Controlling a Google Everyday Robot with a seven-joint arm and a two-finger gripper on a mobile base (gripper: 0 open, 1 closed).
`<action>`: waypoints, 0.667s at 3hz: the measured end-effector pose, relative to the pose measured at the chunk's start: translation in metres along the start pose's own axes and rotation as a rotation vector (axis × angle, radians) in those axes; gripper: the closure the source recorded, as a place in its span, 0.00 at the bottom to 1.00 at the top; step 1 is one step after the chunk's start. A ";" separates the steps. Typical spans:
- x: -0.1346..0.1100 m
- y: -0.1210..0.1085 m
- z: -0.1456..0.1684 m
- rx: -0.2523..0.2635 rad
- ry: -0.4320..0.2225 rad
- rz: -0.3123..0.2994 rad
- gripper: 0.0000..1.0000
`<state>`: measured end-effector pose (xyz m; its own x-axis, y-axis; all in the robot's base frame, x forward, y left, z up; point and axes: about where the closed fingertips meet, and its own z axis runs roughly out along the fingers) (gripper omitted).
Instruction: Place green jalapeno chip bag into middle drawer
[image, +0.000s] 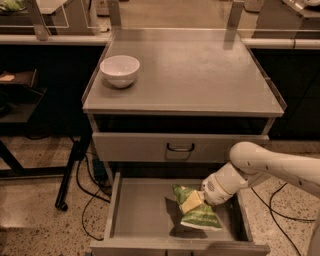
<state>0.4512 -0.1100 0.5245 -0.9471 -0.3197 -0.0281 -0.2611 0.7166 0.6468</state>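
Note:
The green jalapeno chip bag (201, 218) is inside the open middle drawer (142, 210), at its right half, with its lower end at or just above the drawer floor. My gripper (191, 202) reaches in from the right on a white arm (265, 165) and is shut on the bag's middle. The pale fingers (190, 204) clamp the crinkled middle of the bag. The drawer is pulled fully out, a shallow grey tray below the closed drawer front with a dark handle (180, 148).
A white bowl (120, 70) stands on the left of the grey cabinet top (200, 75). Cables (90, 185) and a black stand leg (70, 175) lie on the floor to the left of the drawer.

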 end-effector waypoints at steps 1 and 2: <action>-0.004 -0.009 0.015 -0.043 -0.005 -0.005 1.00; -0.004 -0.009 0.015 -0.042 -0.006 -0.005 1.00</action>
<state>0.4544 -0.1060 0.5075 -0.9469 -0.3196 -0.0355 -0.2577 0.6880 0.6784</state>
